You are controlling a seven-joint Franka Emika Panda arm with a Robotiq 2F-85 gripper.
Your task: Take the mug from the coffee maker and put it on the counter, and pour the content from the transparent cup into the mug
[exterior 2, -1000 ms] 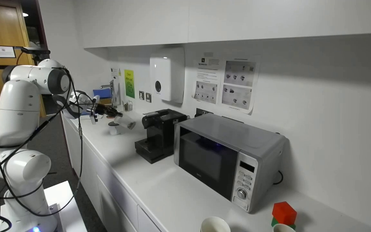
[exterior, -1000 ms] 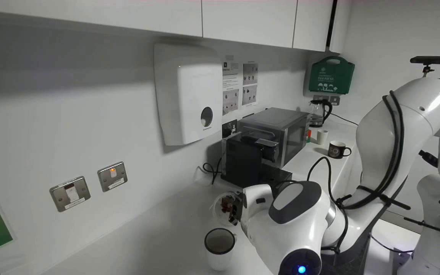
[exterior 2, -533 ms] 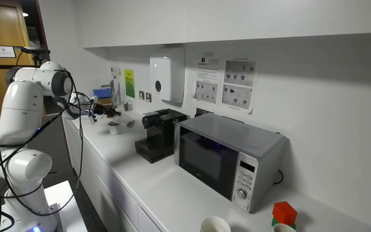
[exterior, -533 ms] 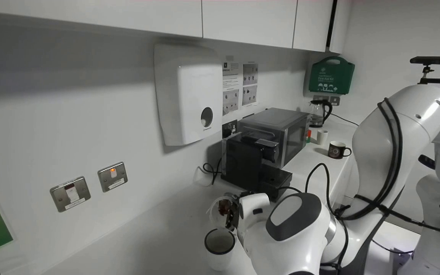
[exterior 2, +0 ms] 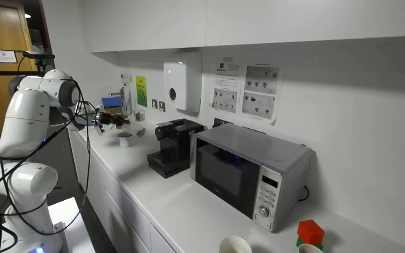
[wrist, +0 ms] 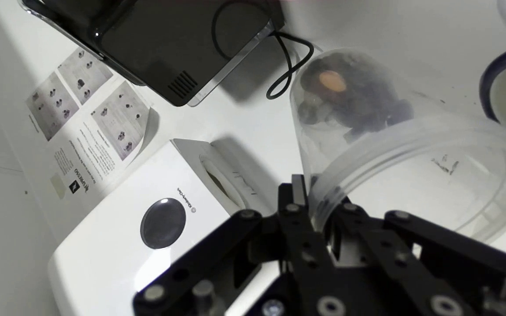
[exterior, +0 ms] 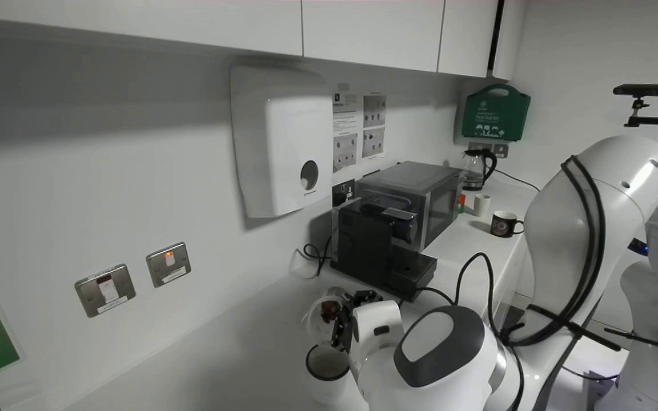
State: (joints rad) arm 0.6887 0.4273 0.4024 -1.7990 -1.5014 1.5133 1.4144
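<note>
Obliquely held, the transparent cup point(wrist: 380, 136) hangs above the counter point(exterior: 249, 354) in the jaws, which are closed on its side at the rim. In the wrist view its mouth faces the viewer; dark pieces point(wrist: 360, 98) and one orange piece point(wrist: 332, 81) (their kind cannot be told) lie toward the base. The mug point(exterior: 327, 383), white with a dark rim, stands upright on the counter just beside the cup; their outlines overlap in an exterior view, and whether they touch cannot be told. The coffee maker point(exterior 2: 179, 146), black and boxy, rests on the same counter apart from the mug, with a microwave point(exterior 2: 244, 172) just beside it. A white dispenser point(exterior: 283, 148) is fixed to the wall point(exterior: 152, 188) above the counter. Farther along, beyond the microwave in an exterior view, stand a dark mug point(exterior: 503, 224) with a handle, a white cup point(exterior: 481, 205) and a glass kettle point(exterior: 473, 178); a green first aid kit point(exterior: 494, 114) is on the wall above the kettle.
</note>
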